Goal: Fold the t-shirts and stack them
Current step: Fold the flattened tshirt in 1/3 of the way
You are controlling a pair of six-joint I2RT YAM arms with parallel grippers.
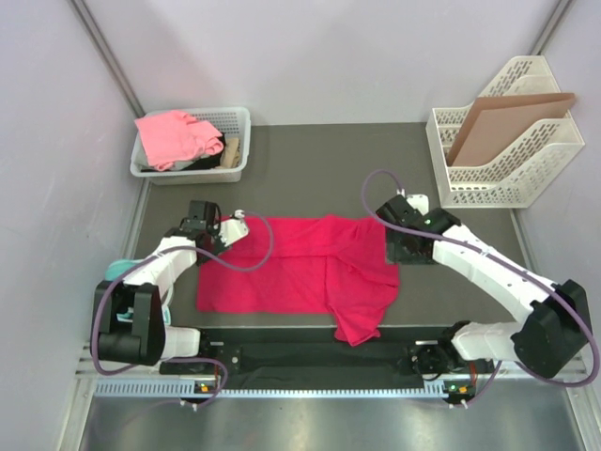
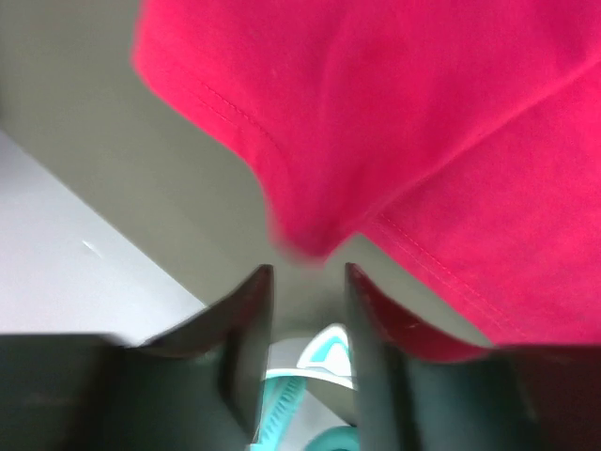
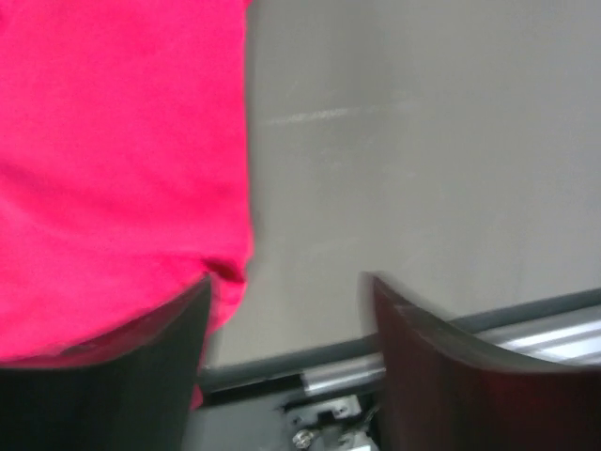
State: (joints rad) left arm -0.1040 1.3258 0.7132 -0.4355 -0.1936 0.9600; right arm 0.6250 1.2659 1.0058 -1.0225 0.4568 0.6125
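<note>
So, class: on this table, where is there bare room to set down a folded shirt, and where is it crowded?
Free: the table strip between the basket and the file rack, behind the red t-shirt. Crowded: the shirt's ends, beside the left arm and right arm, and the near edge.

A dark grey tabletop carries everything. At its far-left corner sits a white lattice basket with some dark items and a small tan object inside. At the tabletop's far-right corner stands a white slotted file organizer, a brown cardboard sheet leaning in it. Off the tabletop's left edge lie teal headphones, partly hidden. A silver slotted rail runs along its near edge.
</note>
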